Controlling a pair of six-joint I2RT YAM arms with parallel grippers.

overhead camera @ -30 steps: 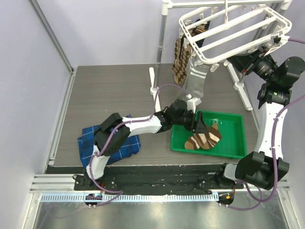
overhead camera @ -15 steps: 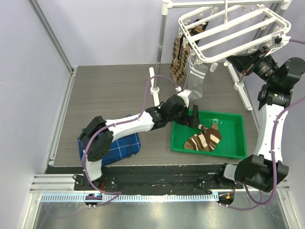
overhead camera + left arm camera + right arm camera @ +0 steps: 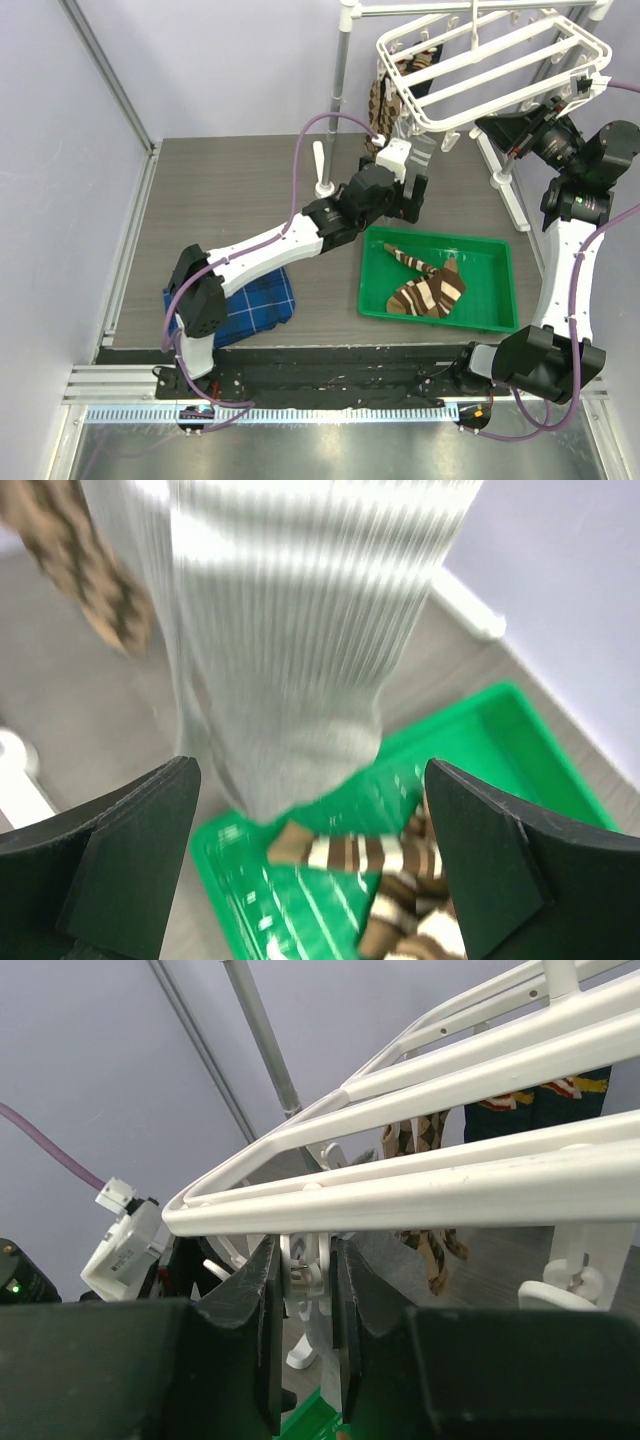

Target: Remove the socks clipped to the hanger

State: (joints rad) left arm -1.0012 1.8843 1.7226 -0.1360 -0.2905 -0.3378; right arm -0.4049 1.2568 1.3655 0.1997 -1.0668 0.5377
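Well, the grey sock (image 3: 290, 630) in my left wrist view is pale and ribbed, hanging straight down from the white hanger (image 3: 490, 65), which sits tilted up on the stand. Beside it hangs a brown argyle sock (image 3: 379, 105). Brown, cream-striped socks (image 3: 428, 292) lie in the green tray (image 3: 500, 290) on the table. My left gripper (image 3: 405, 196) hovers just in front of the grey sock, fingers spread wide, holding nothing. My right gripper (image 3: 305, 1278) pinches a white clip (image 3: 303, 1258) under the hanger's right edge.

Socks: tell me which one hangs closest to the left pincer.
The grey ribbed sock, dangling straight ahead of its open fingers; the argyle one hangs further left.
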